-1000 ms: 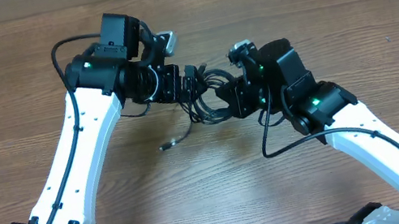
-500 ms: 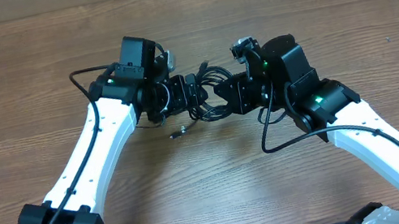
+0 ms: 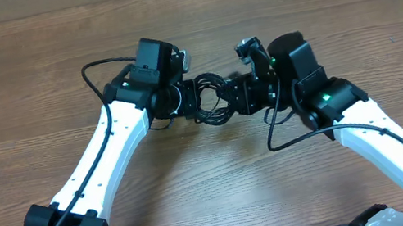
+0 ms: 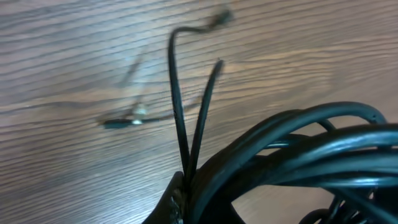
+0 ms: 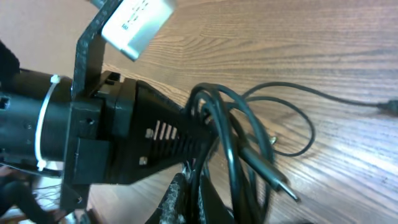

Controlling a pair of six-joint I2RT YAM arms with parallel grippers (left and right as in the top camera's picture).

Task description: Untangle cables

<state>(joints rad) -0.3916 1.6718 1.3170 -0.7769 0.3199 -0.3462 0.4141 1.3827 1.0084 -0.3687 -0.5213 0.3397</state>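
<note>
Overhead: the left gripper (image 3: 198, 102) and right gripper (image 3: 234, 97) meet nose to nose above the wooden table (image 3: 29, 77), with the cables (image 3: 216, 109) bunched in a dark coil between them. No cord lies apart yet, but the loops look already gathered.

Left wrist: thick coils of the cables (image 4: 311, 146) fill the lower right, and two thin strands rise from where the gripper is clamped on them. One blurred plug (image 4: 120, 123) rests on the wood beyond.

Right wrist: the left gripper (image 5: 205, 134) bites the loops of the cables (image 5: 231, 143). A second plug (image 5: 273, 177) dangles, and the right gripper's own fingers appear pinched on the same bundle at the lower edge.

Against a second ago, the left arm has swung inward, the bundle sits in about the same spot, and the trailing end no longer shows from overhead.
</note>
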